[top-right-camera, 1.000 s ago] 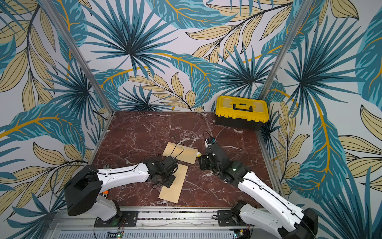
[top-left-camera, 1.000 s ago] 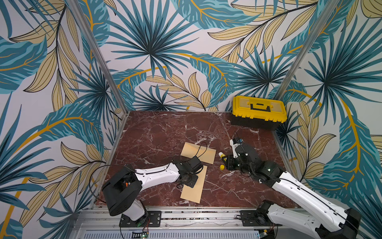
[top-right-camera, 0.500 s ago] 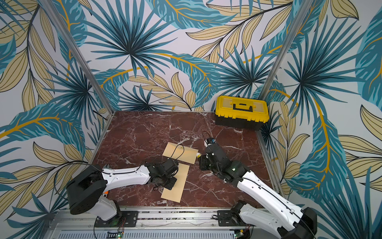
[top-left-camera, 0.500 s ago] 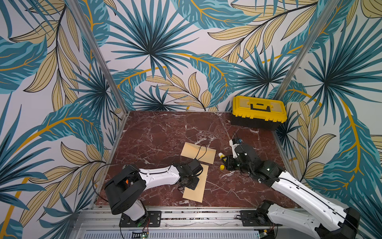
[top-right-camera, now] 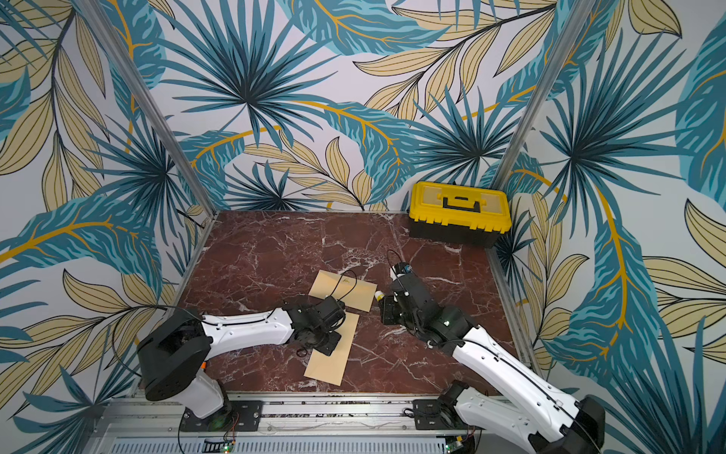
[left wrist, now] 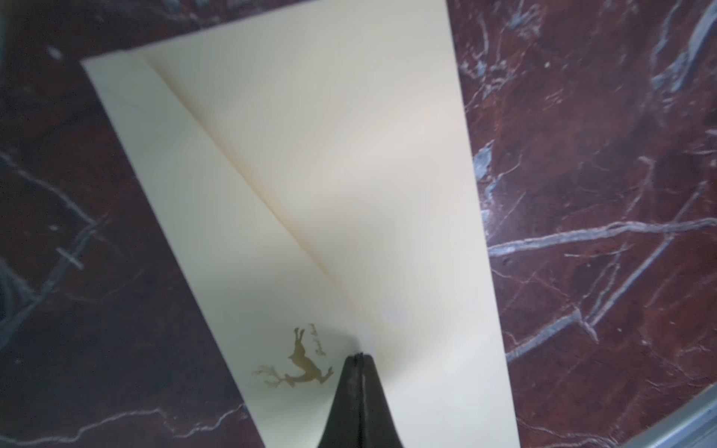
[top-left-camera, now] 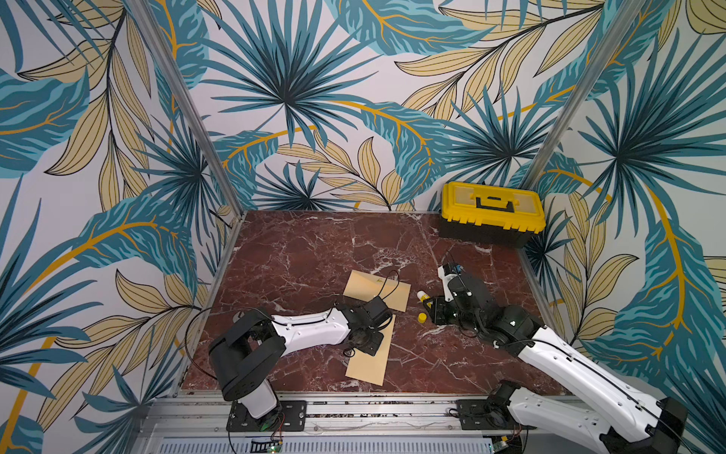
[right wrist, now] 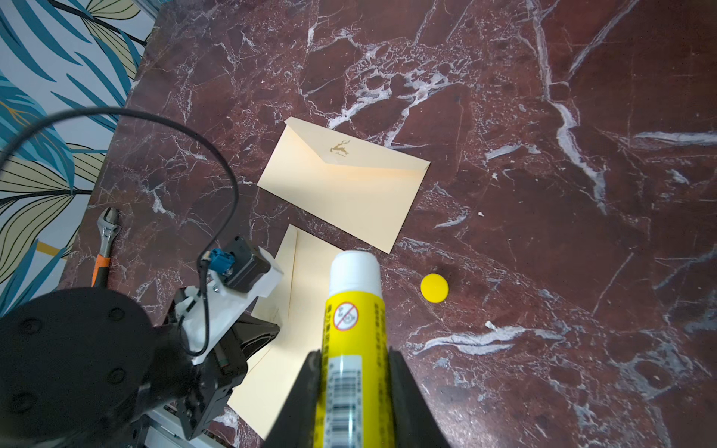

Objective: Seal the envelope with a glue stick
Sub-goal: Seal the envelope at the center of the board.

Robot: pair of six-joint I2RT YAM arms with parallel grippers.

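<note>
My right gripper [right wrist: 354,355] is shut on the glue stick [right wrist: 355,310], a yellow tube with a barcode label and a bare white tip. It hovers just right of the two cream envelopes; the tip [top-left-camera: 422,295] shows in both top views. Its yellow cap [right wrist: 434,287] lies loose on the marble. My left gripper [left wrist: 361,355] is shut, empty, tips resting on the near envelope [top-left-camera: 373,353] beside the gold deer mark [left wrist: 298,368] at the flap's point. The far envelope [top-left-camera: 377,291] lies flat, flap side up.
A yellow-lidded black toolbox [top-left-camera: 491,214] stands in the back right corner. An orange-handled wrench [right wrist: 104,248] lies near the left wall. A black cable [top-left-camera: 387,283] from my left wrist loops over the far envelope. Patterned walls close in the marble top [top-left-camera: 314,251].
My left arm has slid a little to the right over the near envelope, gripper still shut. The right arm and the glue stick have not moved.
</note>
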